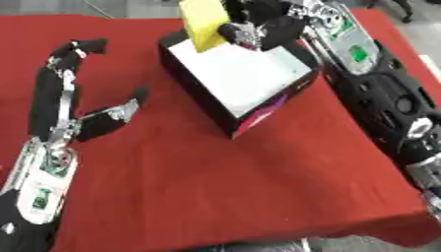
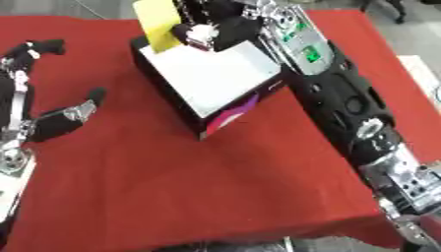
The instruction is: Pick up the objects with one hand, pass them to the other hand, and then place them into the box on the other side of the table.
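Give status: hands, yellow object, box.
Right hand shut on yellow object, held over far end of box. Left hand open, idle above red cloth at left. Nothing in the way.

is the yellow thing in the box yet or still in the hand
Still in the hand: the right hand grips the yellow object upright above the box, at its far edge.

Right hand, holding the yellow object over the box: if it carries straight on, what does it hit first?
Probably nothing nearby: the right hand points left across the box's far edge, with only red tablecloth beyond. Depth is unclear.
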`<state>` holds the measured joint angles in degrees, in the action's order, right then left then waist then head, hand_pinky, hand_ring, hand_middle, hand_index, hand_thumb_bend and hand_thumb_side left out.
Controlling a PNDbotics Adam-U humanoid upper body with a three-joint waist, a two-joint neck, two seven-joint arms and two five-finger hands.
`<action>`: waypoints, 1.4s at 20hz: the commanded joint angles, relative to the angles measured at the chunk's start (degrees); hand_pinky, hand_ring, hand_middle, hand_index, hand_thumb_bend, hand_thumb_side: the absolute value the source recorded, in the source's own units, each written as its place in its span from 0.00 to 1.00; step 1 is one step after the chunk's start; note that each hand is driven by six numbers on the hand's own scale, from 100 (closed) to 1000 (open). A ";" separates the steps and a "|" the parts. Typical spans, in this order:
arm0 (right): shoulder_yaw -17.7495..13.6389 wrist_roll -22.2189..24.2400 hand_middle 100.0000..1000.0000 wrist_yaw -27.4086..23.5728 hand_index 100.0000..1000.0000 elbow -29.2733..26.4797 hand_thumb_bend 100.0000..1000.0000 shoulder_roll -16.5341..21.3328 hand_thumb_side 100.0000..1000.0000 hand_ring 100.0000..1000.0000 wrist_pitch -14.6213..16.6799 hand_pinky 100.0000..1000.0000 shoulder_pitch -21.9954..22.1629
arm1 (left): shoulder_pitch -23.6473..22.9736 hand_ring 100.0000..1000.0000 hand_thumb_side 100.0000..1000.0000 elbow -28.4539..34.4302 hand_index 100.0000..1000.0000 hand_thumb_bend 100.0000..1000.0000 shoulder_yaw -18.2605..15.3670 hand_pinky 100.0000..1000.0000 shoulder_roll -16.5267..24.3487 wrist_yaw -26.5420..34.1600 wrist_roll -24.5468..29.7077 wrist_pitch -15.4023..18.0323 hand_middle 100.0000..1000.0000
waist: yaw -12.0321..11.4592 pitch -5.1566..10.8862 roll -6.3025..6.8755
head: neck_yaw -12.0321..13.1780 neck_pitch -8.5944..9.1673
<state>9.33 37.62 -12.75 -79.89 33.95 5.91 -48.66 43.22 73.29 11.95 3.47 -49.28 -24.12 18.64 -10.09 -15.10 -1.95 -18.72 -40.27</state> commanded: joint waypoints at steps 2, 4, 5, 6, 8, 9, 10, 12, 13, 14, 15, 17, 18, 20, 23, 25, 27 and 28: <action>-1.36 -1.45 0.75 1.50 0.56 1.28 0.00 2.13 0.13 0.77 1.02 0.91 -0.58 | 0.31 0.71 0.44 1.27 0.79 0.48 0.18 0.79 1.10 -0.08 0.03 0.34 0.60 | 0.26 2.54 0.82 | -0.85 -0.41; -2.19 -2.91 0.75 2.38 0.56 2.31 0.00 2.80 0.13 0.77 1.69 0.91 0.02 | -0.04 0.71 0.44 1.20 0.79 0.48 0.22 0.79 1.37 -0.16 0.06 0.47 0.60 | 0.54 2.77 0.92 | -1.85 -0.34; -2.42 -3.51 0.75 2.95 0.56 2.85 0.00 3.03 0.12 0.77 2.04 0.91 0.28 | -0.15 0.71 0.44 1.17 0.79 0.49 0.22 0.79 1.46 -0.19 0.06 0.52 0.60 | 0.61 2.82 0.96 | -2.22 -0.26; -2.62 -4.03 0.75 3.65 0.56 3.48 0.00 3.17 0.12 0.77 2.35 0.91 0.49 | -0.23 0.71 0.44 1.14 0.79 0.49 0.21 0.79 1.53 -0.22 0.06 0.55 0.60 | 0.67 2.87 0.99 | -2.59 -0.18; -2.92 -4.81 0.75 5.15 0.56 4.74 0.00 3.27 0.12 0.76 2.92 0.90 0.74 | -0.33 0.71 0.44 1.02 0.79 0.48 0.25 0.79 1.58 -0.29 0.08 0.60 0.60 | 0.71 2.91 1.04 | -3.31 -0.05; -3.01 -5.11 0.75 5.86 0.56 5.32 0.00 3.28 0.12 0.76 3.24 0.90 0.81 | -0.32 0.71 0.45 0.81 0.79 0.48 0.34 0.79 1.60 -0.40 0.16 0.63 0.60 | 0.72 2.95 1.05 | -3.61 -0.08; -3.07 -5.41 0.75 6.60 0.56 5.89 0.00 3.28 0.11 0.76 3.65 0.90 0.85 | -0.32 0.71 0.45 0.48 0.79 0.48 0.42 0.79 1.56 -0.51 0.26 0.66 0.60 | 0.72 2.99 1.03 | -3.83 -0.13; -3.07 -6.00 0.75 8.06 0.56 6.95 0.00 3.20 0.11 0.76 4.69 0.90 0.89 | -0.30 0.71 0.45 -0.04 0.79 0.48 0.49 0.79 1.34 -0.80 0.26 0.79 0.60 | 0.66 3.03 0.99 | -4.15 -0.13; -3.04 -6.25 0.75 8.77 0.56 7.46 0.00 3.15 0.11 0.76 5.20 0.90 0.90 | -0.28 0.71 0.45 -0.19 0.79 0.48 0.52 0.79 1.25 -0.94 0.22 0.90 0.60 | 0.61 3.05 0.97 | -4.28 -0.13; -3.02 -6.50 0.75 9.50 0.56 7.98 0.00 3.10 0.11 0.76 5.67 0.89 0.93 | -0.26 0.71 0.45 -0.30 0.79 0.48 0.55 0.79 1.18 -1.03 0.18 1.00 0.60 | 0.56 3.07 0.95 | -4.37 -0.12; -3.02 -6.76 0.75 10.26 0.56 8.45 0.00 3.07 0.11 0.76 6.11 0.89 0.95 | -0.23 0.71 0.45 -0.36 0.79 0.48 0.55 0.79 1.13 -1.07 0.12 1.07 0.60 | 0.51 3.10 0.92 | -4.43 -0.11; -3.06 -7.30 0.76 11.77 0.56 9.16 0.00 3.05 0.11 0.76 7.15 0.89 1.01 | -0.16 0.71 0.45 -0.39 0.79 0.48 0.53 0.79 1.13 -1.05 0.02 1.14 0.60 | 0.45 3.15 0.84 | -4.42 -0.09; -3.05 -7.47 0.77 12.55 0.57 9.46 0.00 3.05 0.11 0.77 7.75 0.89 1.04 | -0.14 0.71 0.45 -0.40 0.79 0.48 0.53 0.79 1.15 -1.04 -0.01 1.16 0.60 | 0.42 3.17 0.80 | -4.38 -0.07; -3.04 -7.70 0.77 14.07 0.58 10.04 0.00 3.02 0.11 0.77 8.94 0.89 1.09 | -0.14 0.71 0.45 -0.41 0.79 0.48 0.54 0.79 1.16 -1.00 0.00 1.17 0.60 | 0.34 3.17 0.76 | -4.24 -0.05; -3.04 -7.58 0.83 16.39 0.66 11.09 0.00 2.92 0.11 0.80 10.44 0.90 1.15 | -0.20 0.71 0.45 -0.40 0.79 0.48 0.55 0.79 1.10 -0.95 0.04 1.20 0.60 | 0.20 3.14 0.75 | -4.09 -0.10; -3.05 -7.24 0.86 17.58 0.70 11.43 0.00 2.90 0.11 0.82 11.44 0.90 1.21 | -0.24 0.71 0.45 -0.39 0.79 0.48 0.55 0.79 1.05 -0.90 0.06 1.18 0.60 | 0.17 3.11 0.72 | -3.95 -0.16; -2.94 -6.88 0.97 18.43 0.84 11.27 0.00 2.91 0.11 0.89 12.78 0.93 1.22 | -0.21 0.71 0.45 -0.37 0.79 0.48 0.57 0.79 1.06 -0.92 0.08 1.20 0.60 | 0.15 3.10 0.73 | -3.78 -0.17; -2.84 -6.63 1.00 18.83 0.91 11.10 0.00 2.92 0.11 0.93 13.53 0.96 1.24 | -0.20 0.71 0.45 -0.36 0.79 0.48 0.58 0.79 1.06 -0.93 0.09 1.21 0.60 | 0.14 3.10 0.75 | -3.73 -0.16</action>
<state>6.97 30.85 5.38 -68.19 35.14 18.57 -46.69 42.27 72.48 12.56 4.02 -50.01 -23.92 19.60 -9.92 -14.60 -1.68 -22.58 -40.65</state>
